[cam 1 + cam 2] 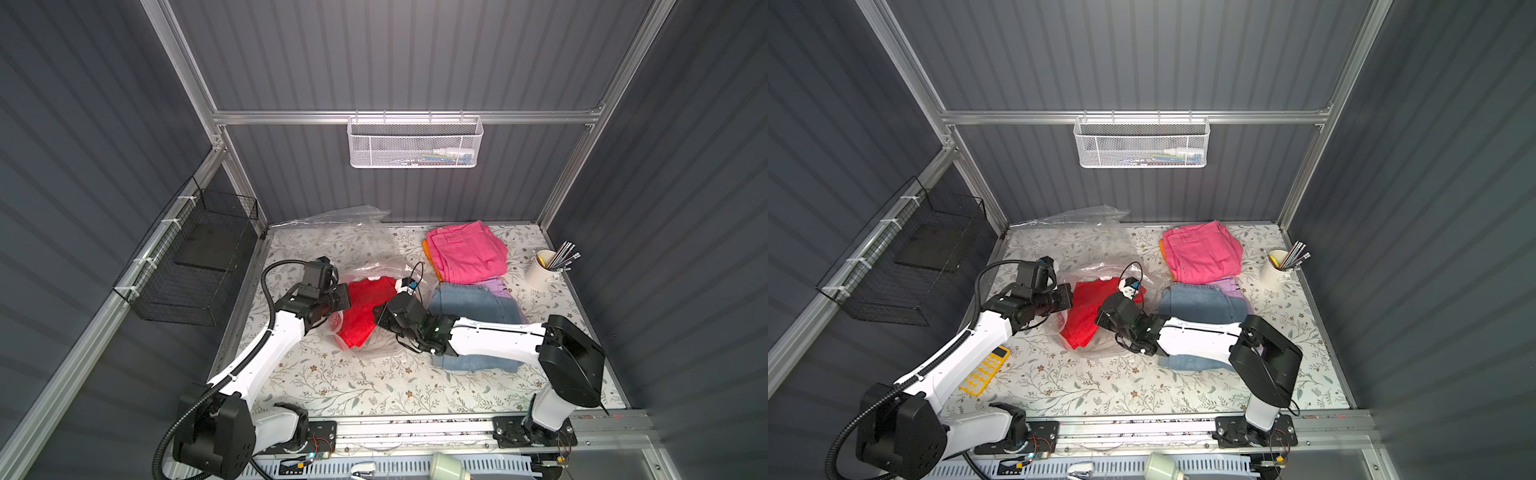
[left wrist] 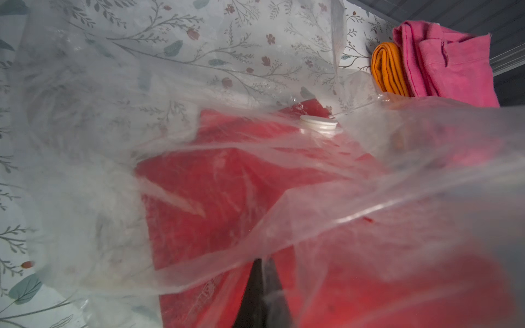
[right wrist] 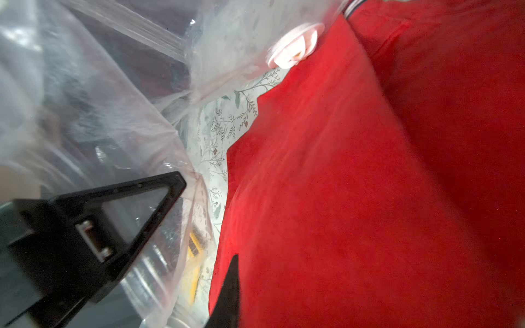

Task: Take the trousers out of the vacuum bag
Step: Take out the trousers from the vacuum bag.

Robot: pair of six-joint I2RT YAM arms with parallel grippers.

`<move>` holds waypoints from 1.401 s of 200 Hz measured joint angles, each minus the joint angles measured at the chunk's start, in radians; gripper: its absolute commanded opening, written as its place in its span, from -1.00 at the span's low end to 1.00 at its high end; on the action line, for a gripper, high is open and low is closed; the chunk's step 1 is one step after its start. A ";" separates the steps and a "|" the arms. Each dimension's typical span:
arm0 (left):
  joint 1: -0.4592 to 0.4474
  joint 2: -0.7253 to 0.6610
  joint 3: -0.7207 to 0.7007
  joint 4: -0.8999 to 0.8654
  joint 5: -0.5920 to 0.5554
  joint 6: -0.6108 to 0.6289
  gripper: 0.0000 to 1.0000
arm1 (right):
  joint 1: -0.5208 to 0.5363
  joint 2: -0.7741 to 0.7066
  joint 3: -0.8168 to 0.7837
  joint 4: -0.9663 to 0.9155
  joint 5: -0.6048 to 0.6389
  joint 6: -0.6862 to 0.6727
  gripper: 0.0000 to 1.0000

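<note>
Red cloth trousers (image 1: 359,309) lie partly inside the see-through crinkly plastic vacuum bag (image 1: 361,243), between both grippers, with their long axis crosswise to them. The left gripper (image 2: 260,272) is pressed together on bag film. The right gripper (image 3: 234,267) appears to be pinching the red cloth. Bare floral table (image 1: 353,386) lies beside it, and light blue trousers (image 1: 469,305) crowd behind.

**Tabletop: Surface and Load**

The tabletop (image 1: 332,382) carries a floral print. The vacuum bag (image 1: 357,237) lies left of centre, reaching the rear edge; the red trousers (image 1: 365,307) lie partly under its plastic. At rear right, the hot pink trousers (image 1: 465,253) rest on the orange trousers (image 1: 428,253). Just in front, the light blue trousers (image 1: 469,303) touch the lilac trousers (image 1: 496,286). A cream cup (image 1: 540,272) of pencils (image 1: 561,253) stands near the right edge. A yellow gridded object (image 1: 984,370) lies front left.
</note>
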 measured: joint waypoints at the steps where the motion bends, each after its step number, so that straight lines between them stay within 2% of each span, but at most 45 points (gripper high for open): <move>1: 0.000 0.000 0.000 0.000 0.000 0.000 -1.00 | 0.000 -0.004 0.000 -0.002 0.000 -0.003 -1.00; 48: 0.000 0.002 0.000 0.005 0.007 0.000 -1.00 | 0.000 -0.091 0.007 -0.052 0.003 -0.055 -1.00; 141: 0.000 0.020 -0.001 0.019 0.011 -0.001 -1.00 | 0.003 -0.142 0.032 -0.129 -0.011 -0.093 -1.00; 199: 0.000 0.035 -0.007 0.045 0.013 -0.008 -1.00 | 0.006 -0.165 0.022 -0.115 -0.013 -0.063 -1.00; 280: 0.000 0.112 -0.019 0.097 -0.003 -0.011 -1.00 | -0.006 -0.191 0.078 -0.167 -0.024 -0.123 -1.00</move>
